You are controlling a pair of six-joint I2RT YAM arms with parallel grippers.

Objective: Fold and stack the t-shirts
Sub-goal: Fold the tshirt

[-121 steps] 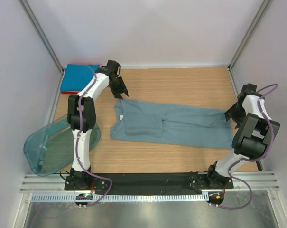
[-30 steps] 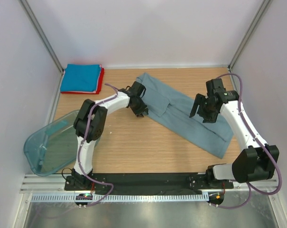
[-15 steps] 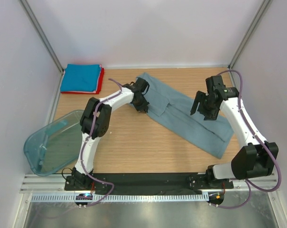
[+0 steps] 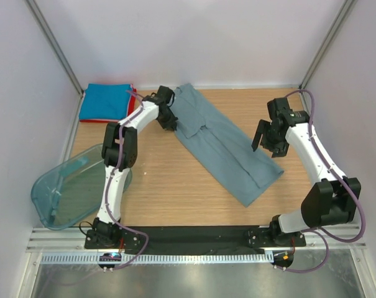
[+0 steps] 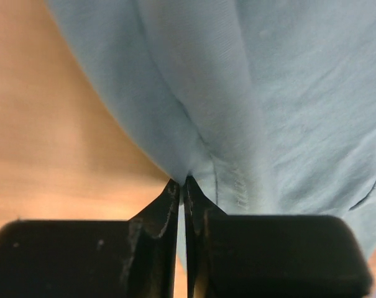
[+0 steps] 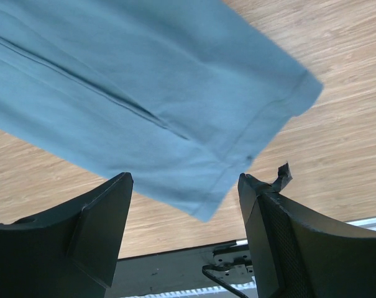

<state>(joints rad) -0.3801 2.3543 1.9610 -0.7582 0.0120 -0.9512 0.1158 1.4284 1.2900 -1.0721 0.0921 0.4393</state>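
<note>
A grey-blue t-shirt (image 4: 220, 148), folded into a long strip, lies slanted on the wooden table from the back centre down toward the front right. My left gripper (image 4: 171, 123) is shut on the strip's left edge near its far end. In the left wrist view the cloth (image 5: 237, 93) is pinched between the closed fingertips of that gripper (image 5: 183, 184). My right gripper (image 4: 268, 143) hovers open beside the strip's right edge. The right wrist view shows that gripper (image 6: 184, 181) spread wide over the hem corner (image 6: 144, 81), touching nothing. A folded bright blue t-shirt (image 4: 107, 101) lies on a red one (image 4: 133, 99) at the back left.
A translucent teal tub (image 4: 69, 192) sits tilted at the front left, next to the left arm's base. White walls with metal posts close in the back and both sides. A black rail (image 4: 194, 236) runs along the near edge.
The left gripper closed on the shirt's edge and pulled that end toward the back left, swinging the strip steeper. The hem end slid left. The right gripper stayed open and moved up and to the left.
</note>
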